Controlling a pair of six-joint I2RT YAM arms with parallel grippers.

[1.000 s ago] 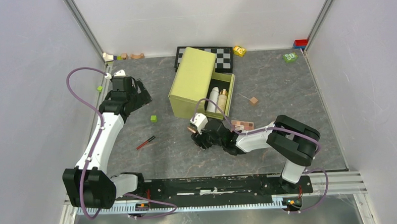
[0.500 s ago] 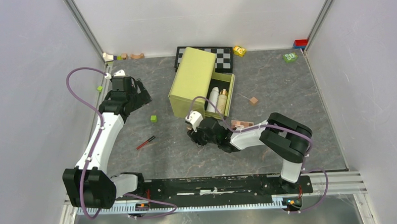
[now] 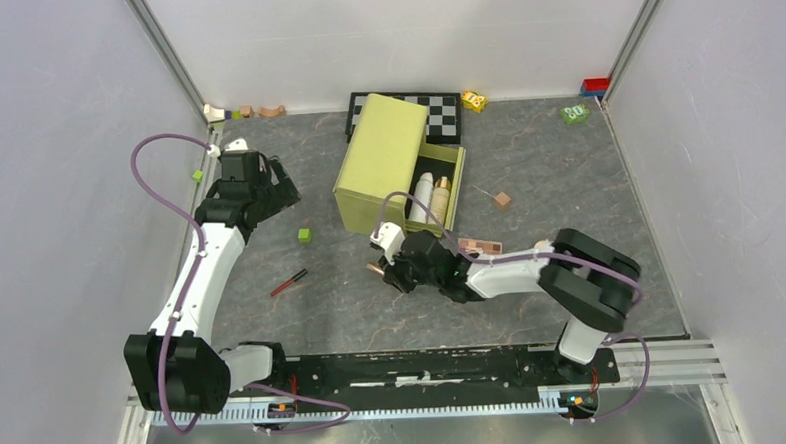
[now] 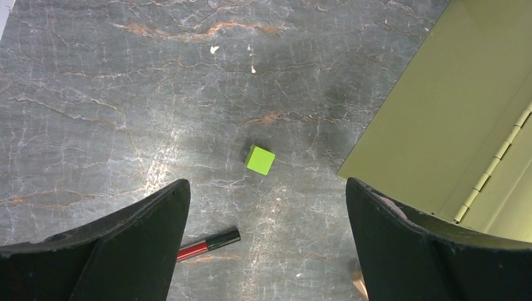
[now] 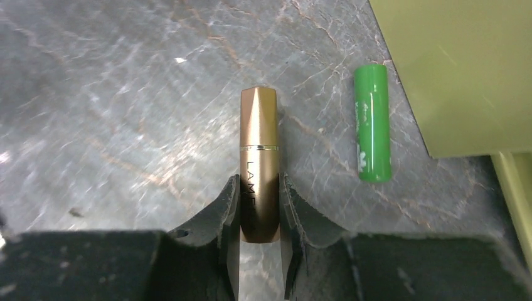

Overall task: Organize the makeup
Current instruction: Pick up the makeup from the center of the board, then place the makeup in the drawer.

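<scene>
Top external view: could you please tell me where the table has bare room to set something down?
Bare: between the wooden cube and the right wall; also between the red pencil and the front rail. Crowded: before the olive box, around the right fingers, bronze tube, green tube.

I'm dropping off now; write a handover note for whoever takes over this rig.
Left gripper: open and empty; the red pencil lies loose ahead of it.
Right gripper: closed on the bronze tube.
Done: white bottle and beige bottle lie in the olive box.
To do: bronze tube, green tube beside the box, palette, pencil.
</scene>
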